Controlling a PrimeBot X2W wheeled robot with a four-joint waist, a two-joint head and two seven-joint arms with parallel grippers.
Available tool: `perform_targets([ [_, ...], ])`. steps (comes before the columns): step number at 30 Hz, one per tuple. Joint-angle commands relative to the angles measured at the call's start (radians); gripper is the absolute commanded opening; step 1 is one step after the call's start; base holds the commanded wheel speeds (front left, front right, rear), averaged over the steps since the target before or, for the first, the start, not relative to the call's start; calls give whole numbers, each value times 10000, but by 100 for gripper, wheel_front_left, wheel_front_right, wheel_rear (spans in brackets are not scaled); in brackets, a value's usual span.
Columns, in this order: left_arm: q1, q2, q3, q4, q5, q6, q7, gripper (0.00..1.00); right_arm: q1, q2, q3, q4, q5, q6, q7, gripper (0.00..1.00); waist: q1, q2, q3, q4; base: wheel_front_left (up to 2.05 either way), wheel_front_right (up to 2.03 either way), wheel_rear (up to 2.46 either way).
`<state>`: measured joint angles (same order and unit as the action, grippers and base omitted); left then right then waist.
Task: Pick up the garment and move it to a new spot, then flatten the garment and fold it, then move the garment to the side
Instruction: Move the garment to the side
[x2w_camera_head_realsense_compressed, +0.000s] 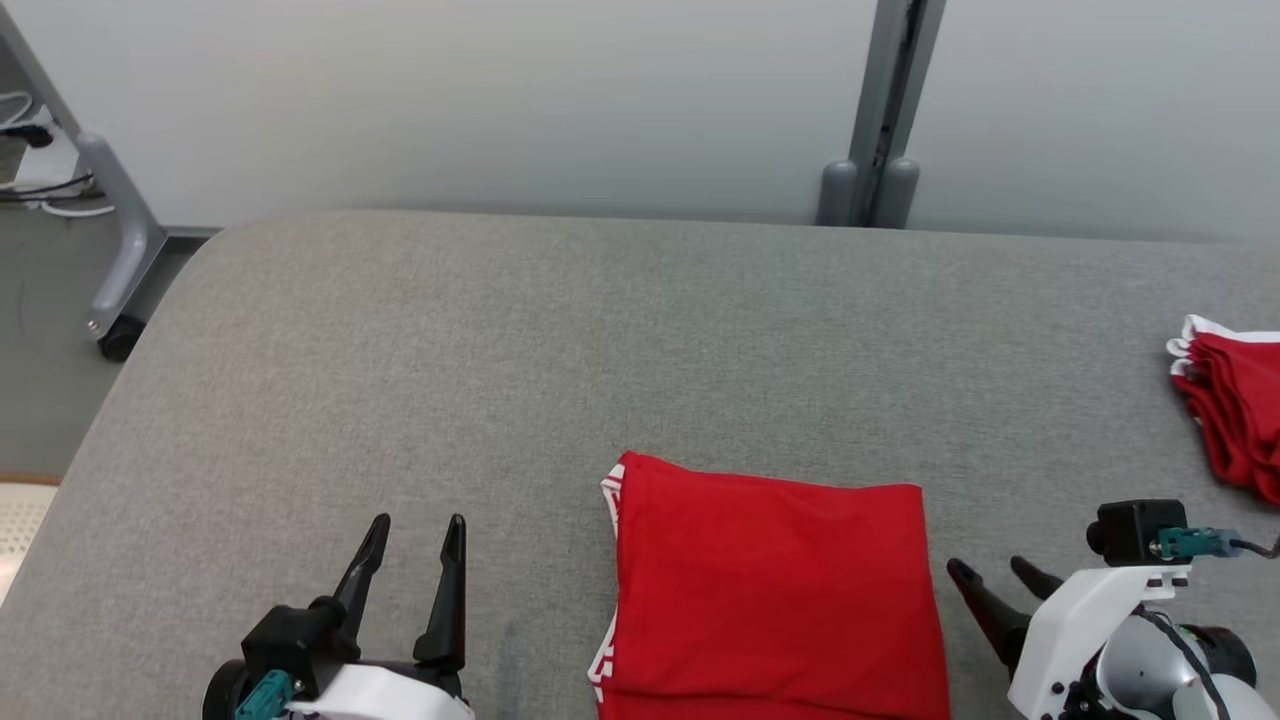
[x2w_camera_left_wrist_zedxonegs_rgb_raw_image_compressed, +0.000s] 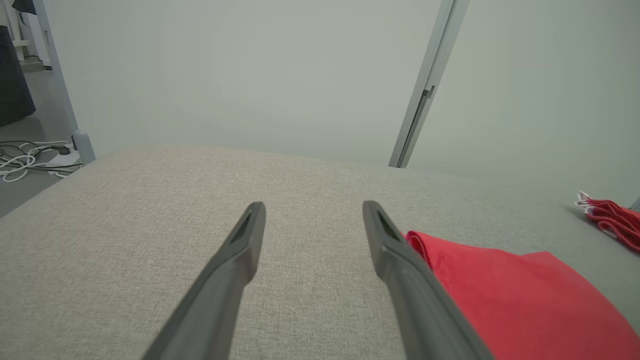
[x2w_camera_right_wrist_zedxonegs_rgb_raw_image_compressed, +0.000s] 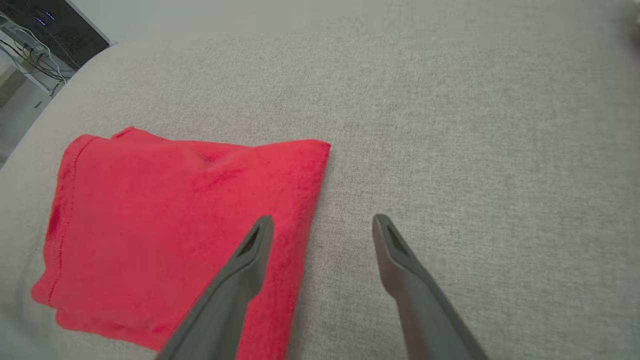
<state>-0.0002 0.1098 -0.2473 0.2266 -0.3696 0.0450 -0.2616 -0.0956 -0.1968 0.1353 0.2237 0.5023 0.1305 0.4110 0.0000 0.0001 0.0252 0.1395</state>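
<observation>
We note a grey fabric-covered table (x2w_camera_head_realsense_compressed: 420, 340) taking up most of the head view, rounded at its far left corner, with a pale wall (x2w_camera_head_realsense_compressed: 500, 100) behind it. On the near middle of the table lies the red garment (x2w_camera_head_realsense_compressed: 770, 590), folded into a flat rectangle with white trim along its left edge. Its near edge runs off the bottom of the view. We log a heap of red cloth (x2w_camera_head_realsense_compressed: 1235, 410) at the table's right, well apart from the garment. The left gripper (x2w_camera_head_realsense_compressed: 418, 522) sits left of the garment, near but apart, fingers spread with nothing between them. The right gripper (x2w_camera_head_realsense_compressed: 987, 566) sits just beside the garment's right edge, likewise spread and empty. In the right wrist view one finger overlaps the cloth's edge; we cannot tell whether it touches.
</observation>
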Motion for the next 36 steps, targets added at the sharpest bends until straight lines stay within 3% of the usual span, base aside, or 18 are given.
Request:
perform_targets([
  [1,-173,9,59,2,60,-14,-45,100,-125,-67,1,95,136,5,89,100,0,-1,154,147,0,0,0],
  [19,-488,-280,477,160,496,-335,-45,100,-1158,-248,1246,2376,1400,4,21,100,0,-1,814,964,0,0,0],
  [20,-486,-286,501,162,510,-344,-45,100,-1217,-241,1305,2437,1447,4,-16,77,0,-1,817,952,0,0,0],
  [21,-494,-300,517,166,514,-339,-45,100,-1269,-242,1385,2475,1508,4,-39,47,0,-1,822,937,0,0,0],
  [23,-521,-321,546,169,545,-353,-45,100,-1373,-285,1585,2501,1590,4,-165,25,0,-1,833,895,0,0,0],
  [24,-526,-328,566,167,550,-348,-45,100,-1452,-326,1644,2501,1619,4,-258,0,0,-1,838,859,0,0,0],
  [30,-501,-362,648,167,624,-415,-45,100,-1803,-729,1907,2522,1782,1,-579,0,0,-1,851,527,0,0,0],
  [36,-499,-410,630,111,744,-509,-45,100,-2202,-1281,1966,2439,1889,2,-806,0,0,-1,878,-311,0,0,0],
])
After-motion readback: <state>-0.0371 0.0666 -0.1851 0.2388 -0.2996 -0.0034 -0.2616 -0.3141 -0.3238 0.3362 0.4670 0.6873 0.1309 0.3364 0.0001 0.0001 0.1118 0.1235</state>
